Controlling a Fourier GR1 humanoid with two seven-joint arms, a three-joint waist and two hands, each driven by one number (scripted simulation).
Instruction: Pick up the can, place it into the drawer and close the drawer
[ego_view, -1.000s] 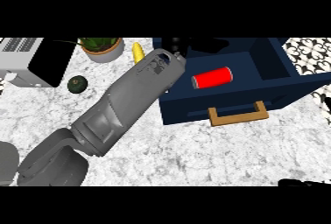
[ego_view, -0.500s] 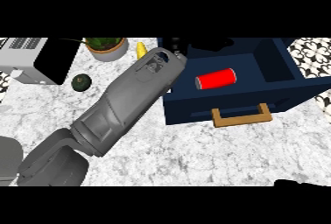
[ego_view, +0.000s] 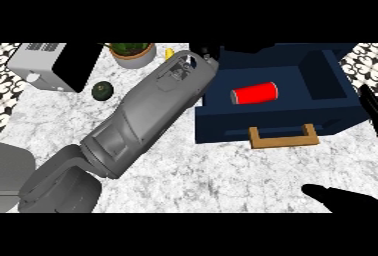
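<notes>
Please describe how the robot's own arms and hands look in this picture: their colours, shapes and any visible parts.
The left forearm is a long grey casing made of flat, angular panels, wider toward the elbend and ending in a rounded wrist with a dark open recess. The left hand beyond it is black and mostly hidden. Of the right hand only a black thumb shows at the lower right and black fingers at the right edge beside the drawer. No cables or markings are visible.

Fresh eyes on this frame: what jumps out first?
The red can lying on its side inside the open navy drawer, right of centre, with the wooden handle facing the robot. Next, the big grey left forearm running diagonally from lower left up toward the drawer's back left corner. The right hand shows only as two dark parts, the thumb at the lower right and the fingers higher up at the right edge.
</notes>
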